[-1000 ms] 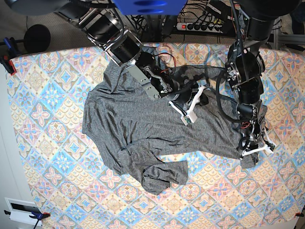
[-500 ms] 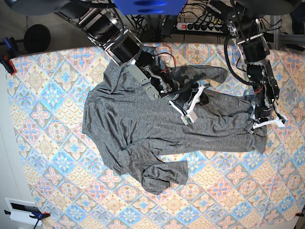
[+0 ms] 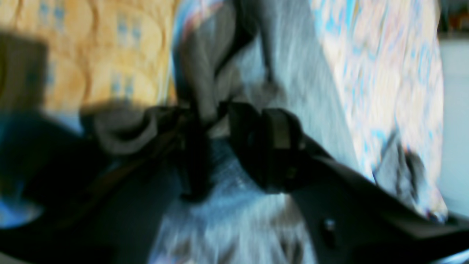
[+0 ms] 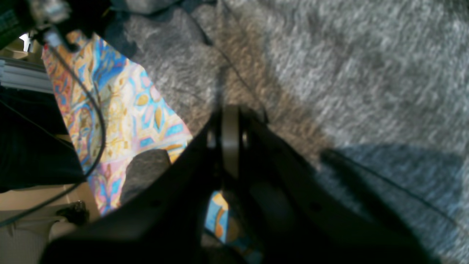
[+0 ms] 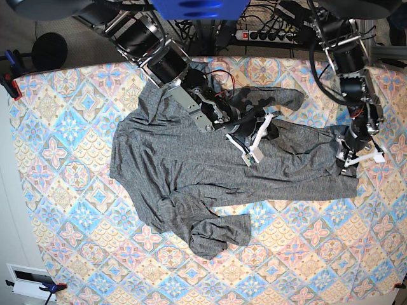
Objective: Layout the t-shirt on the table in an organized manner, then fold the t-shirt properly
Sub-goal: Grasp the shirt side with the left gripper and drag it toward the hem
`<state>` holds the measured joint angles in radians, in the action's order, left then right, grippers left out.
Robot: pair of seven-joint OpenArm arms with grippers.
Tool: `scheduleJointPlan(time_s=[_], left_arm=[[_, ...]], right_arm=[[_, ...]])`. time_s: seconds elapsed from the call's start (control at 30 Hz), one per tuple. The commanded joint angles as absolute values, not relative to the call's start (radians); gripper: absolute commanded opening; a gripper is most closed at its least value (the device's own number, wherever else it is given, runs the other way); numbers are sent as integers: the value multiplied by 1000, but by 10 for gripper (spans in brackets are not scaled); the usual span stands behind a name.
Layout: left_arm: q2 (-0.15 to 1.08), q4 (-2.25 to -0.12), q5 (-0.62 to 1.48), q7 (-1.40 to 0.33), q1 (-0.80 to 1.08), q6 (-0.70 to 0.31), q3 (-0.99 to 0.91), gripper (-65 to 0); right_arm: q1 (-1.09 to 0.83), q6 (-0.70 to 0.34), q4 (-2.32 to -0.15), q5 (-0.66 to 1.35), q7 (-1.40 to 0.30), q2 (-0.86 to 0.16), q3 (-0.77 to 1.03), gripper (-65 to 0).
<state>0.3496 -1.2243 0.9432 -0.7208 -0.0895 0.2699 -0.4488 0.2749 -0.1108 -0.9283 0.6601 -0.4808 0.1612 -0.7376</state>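
Note:
The dark-grey t-shirt (image 5: pixel 191 165) lies spread across the patterned table (image 5: pixel 76 127), one sleeve (image 5: pixel 219 232) folded at the front and the other (image 5: pixel 280 98) reaching back-right. My left gripper (image 5: pixel 359 154) stands over the shirt's right hem. In the blurred left wrist view, the left gripper (image 3: pixel 218 146) is open, with a fold of t-shirt (image 3: pixel 293 73) lying between the fingers. My right gripper (image 5: pixel 253 152) sits at the shirt's middle. In the right wrist view, the right gripper (image 4: pixel 229 121) is shut, tips against the t-shirt (image 4: pixel 329 73). Whether cloth is pinched does not show.
A power strip (image 5: pixel 267 35) and cables lie behind the table's back edge. Clamps (image 5: pixel 9 82) hold the cloth at the left corners. A white box (image 5: pixel 28 279) sits off the front-left corner. Bare tablecloth (image 4: pixel 121 110) shows beside the right gripper.
The left gripper carried the shirt's right hem back and to the right, drawing that side out flat, and its jaws have parted. The right arm has stayed put.

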Motion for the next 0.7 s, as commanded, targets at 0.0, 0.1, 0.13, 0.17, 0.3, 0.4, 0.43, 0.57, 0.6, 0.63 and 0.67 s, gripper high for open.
scheduleJointPlan(time_s=[0.0,0.1,0.13,0.17,0.3,0.4,0.43,0.57,0.6,0.63,0.67], left_arm=[[366,-1293,966,-739,-88,274,-452,-362],[387,-1429,1015,-816,-84,274,-450,-342],[389,-1454,1017,-829,-88,274,-449,-343],[389,-1471,1013,-839,-93,274,-449,-343],[383,-1468,900,-840,-174,274,-427,-351],[381,-1426,771,-837,-239,274,-335,-380],[381,-1397,730,-835,-263,274,-302,-395],[363,-1257,601,-760,-320,274,-234,-423],[361,-1231,578,-734,-325,274,-232,-420],[361,-1202,549,-708,-328,274,-225,-417],[361,-1175,527,-688,-328,274,-214,-414]], right_arm=[[255,-79,-911,621,-610,157,-746,-644],[255,-79,-911,618,-608,157,-746,-644],[255,-79,-911,618,-608,157,-746,-644],[255,-79,-911,618,-608,157,-746,-644],[255,-79,-912,618,-608,157,-746,-644],[255,-79,-912,618,-608,157,-746,-644],[255,-79,-912,618,-608,157,-746,-644],[255,-79,-912,618,-607,157,-746,-644],[255,-79,-912,618,-607,157,-745,-644],[255,-79,-912,618,-607,157,-745,-644],[255,-79,-912,618,-607,157,-745,-644]])
